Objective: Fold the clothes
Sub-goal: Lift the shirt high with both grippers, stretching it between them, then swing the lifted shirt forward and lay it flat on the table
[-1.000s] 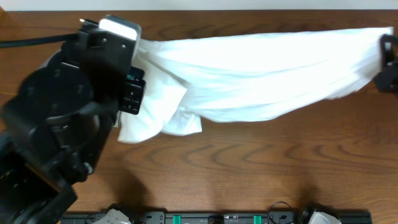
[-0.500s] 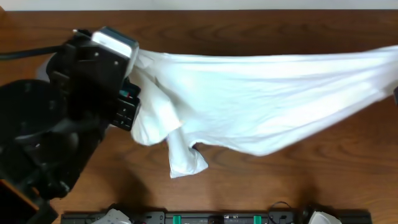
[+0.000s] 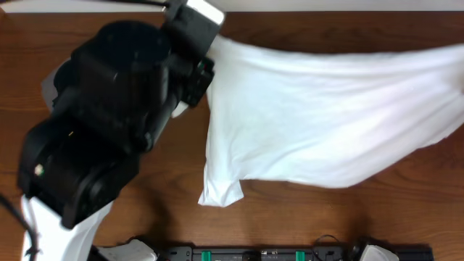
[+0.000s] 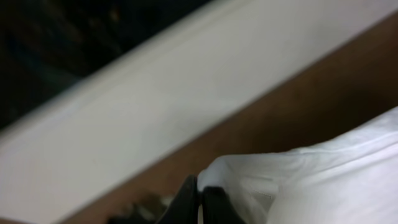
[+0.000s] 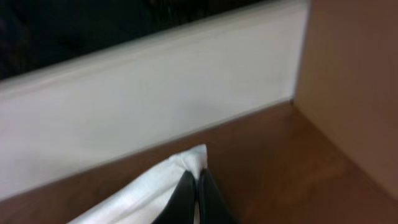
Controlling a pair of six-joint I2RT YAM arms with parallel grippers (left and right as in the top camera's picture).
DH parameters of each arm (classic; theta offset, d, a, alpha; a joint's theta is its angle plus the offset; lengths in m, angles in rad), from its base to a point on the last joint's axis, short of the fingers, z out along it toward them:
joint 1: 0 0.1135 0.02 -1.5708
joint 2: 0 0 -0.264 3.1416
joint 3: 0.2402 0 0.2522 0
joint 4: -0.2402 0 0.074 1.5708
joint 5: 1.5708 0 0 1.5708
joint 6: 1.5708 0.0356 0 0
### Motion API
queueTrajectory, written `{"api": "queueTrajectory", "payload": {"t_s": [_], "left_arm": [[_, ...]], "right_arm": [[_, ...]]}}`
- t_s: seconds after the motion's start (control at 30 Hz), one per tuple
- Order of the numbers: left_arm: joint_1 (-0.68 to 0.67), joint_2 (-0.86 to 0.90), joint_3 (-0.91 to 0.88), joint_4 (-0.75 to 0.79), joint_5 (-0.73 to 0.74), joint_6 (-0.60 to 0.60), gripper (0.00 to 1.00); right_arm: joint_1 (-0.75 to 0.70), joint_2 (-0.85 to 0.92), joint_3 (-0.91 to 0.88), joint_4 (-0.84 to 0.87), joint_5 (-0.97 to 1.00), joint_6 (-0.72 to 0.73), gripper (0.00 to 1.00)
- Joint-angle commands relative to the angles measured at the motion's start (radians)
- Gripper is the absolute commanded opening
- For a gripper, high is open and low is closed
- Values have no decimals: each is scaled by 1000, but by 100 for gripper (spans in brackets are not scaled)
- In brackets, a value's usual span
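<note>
I am pinching one corner of the T-shirt (image 3: 326, 123) between the clenched fingers of the left gripper (image 4: 199, 190). The right gripper (image 5: 196, 180) is grasping another corner. The cloth is hanging stretched between both grippers, over the table (image 3: 304, 225).

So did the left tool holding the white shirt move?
Yes. In the overhead view the left tool has shifted right and toward the far edge of the table, taking its corner of the T-shirt along.
</note>
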Motion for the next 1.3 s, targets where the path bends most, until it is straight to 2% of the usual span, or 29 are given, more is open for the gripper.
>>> {"api": "queueTrajectory", "payload": {"t_s": [0.0,0.2,0.47,0.67,0.9,1.03,1.17,1.27], "left_arm": [[8,8,17,68,-60,91,6],[-8,-30,24,47,-61,105,6],[-122,-146,47,-38,-61,64,6],[-116,-163,52,-33,-101,70,6],[-28,-15,52,-27,-121,90,6],[48,105,52,-7,-111,99,6],[128,235,52,67,-34,148,6],[175,319,52,183,-3,211,6]], "right_arm": [[-4,40,13,45,-7,-21,1],[-4,11,14,43,45,-19,1],[-4,-98,14,19,93,-6,1],[-4,-93,14,-14,101,-2,1],[-3,17,14,11,69,8,1],[-4,134,14,74,-23,8,1],[-2,256,14,165,-121,9,1],[-2,331,14,257,-159,8,1]]}}
